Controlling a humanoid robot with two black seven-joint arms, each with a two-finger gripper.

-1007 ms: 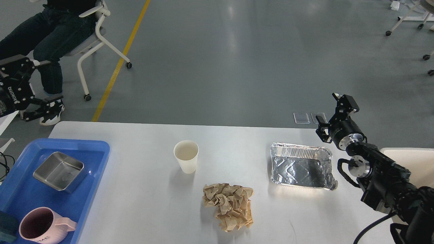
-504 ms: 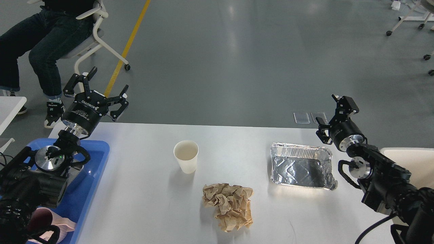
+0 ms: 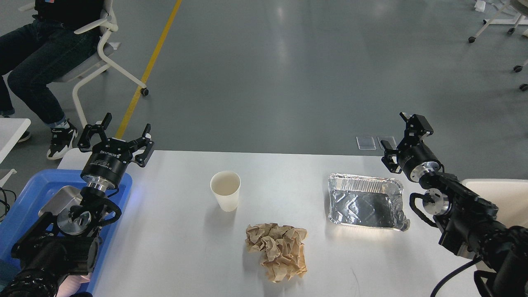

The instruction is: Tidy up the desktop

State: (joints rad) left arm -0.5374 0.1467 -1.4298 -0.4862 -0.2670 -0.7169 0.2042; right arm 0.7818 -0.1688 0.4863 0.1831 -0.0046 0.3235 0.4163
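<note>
The white desktop (image 3: 177,247) carries a white paper cup (image 3: 225,190) upright near the middle. A crumpled brown paper wad (image 3: 277,251) lies toward the front, and an empty foil tray (image 3: 365,202) sits at the right. My left gripper (image 3: 116,133) hovers open over the desktop's far left corner, above the blue bin, holding nothing. My right gripper (image 3: 402,132) stands open past the far right edge, just behind the foil tray, and is also empty.
A blue plastic bin (image 3: 24,202) at the left holds a steel square dish (image 3: 57,200), largely covered by my left arm. A seated person (image 3: 33,62) on a wheeled chair is at the far left. A white bin shows at the right (image 3: 499,194) and the corner of a smaller white table at the left (image 3: 12,132).
My left arm swung in from the left edge and now sits lower and steadier over the bin's corner, covering the mug. The right gripper edged slightly left. The person's chair rolled slightly closer to the desk.
</note>
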